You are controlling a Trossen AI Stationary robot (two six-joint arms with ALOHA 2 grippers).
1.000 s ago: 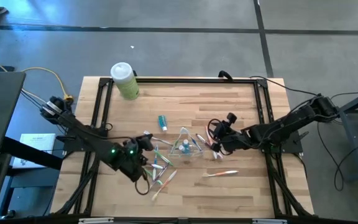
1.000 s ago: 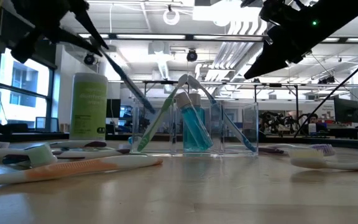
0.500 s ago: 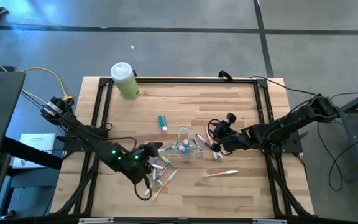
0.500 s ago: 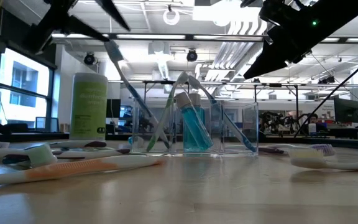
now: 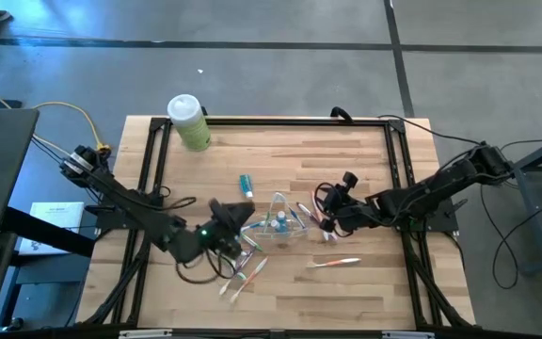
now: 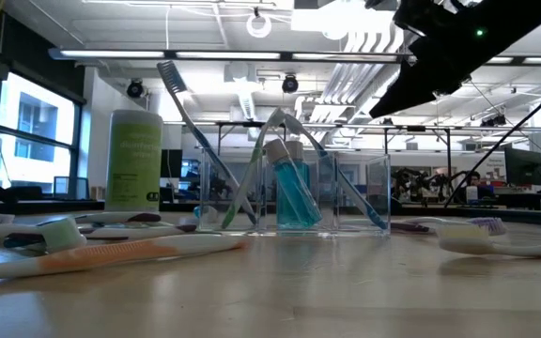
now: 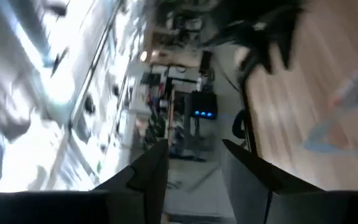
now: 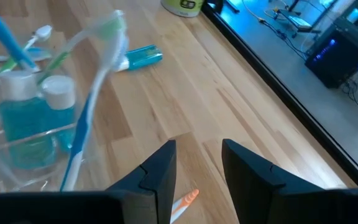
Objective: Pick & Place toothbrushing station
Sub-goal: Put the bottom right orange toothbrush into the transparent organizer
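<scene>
Close to the front edge of the table lies a little heap of toothbrushes [image 5: 243, 266], a bit to the left of the middle. They slant, with one end toward the front edge and the other toward the cup. One more toothbrush [image 5: 335, 263] lies alone to the right of them, and it runs almost along the front edge.

Just behind the heap are the left fingers [image 7: 148, 180]. They are apart and nothing is between them. Right beside them, in the middle of the table, stands the clear cup [image 5: 278, 223]. It holds blue bottles [image 6: 289, 192] and a few brushes that lean out over its rim.

On the other side of the cup, near it, are the right fingers [image 8: 157, 180]. They are apart too and hold nothing.

I think the heap is the next thing to pick from. The left arm is nearer to it, and it lies on the front-edge side of the left fingers. The lone brush is nearer to the right arm.

Farther back lies a tube [image 5: 245, 185], flat on the table. A green bottle [image 5: 188, 122] stands at the far left corner
</scene>
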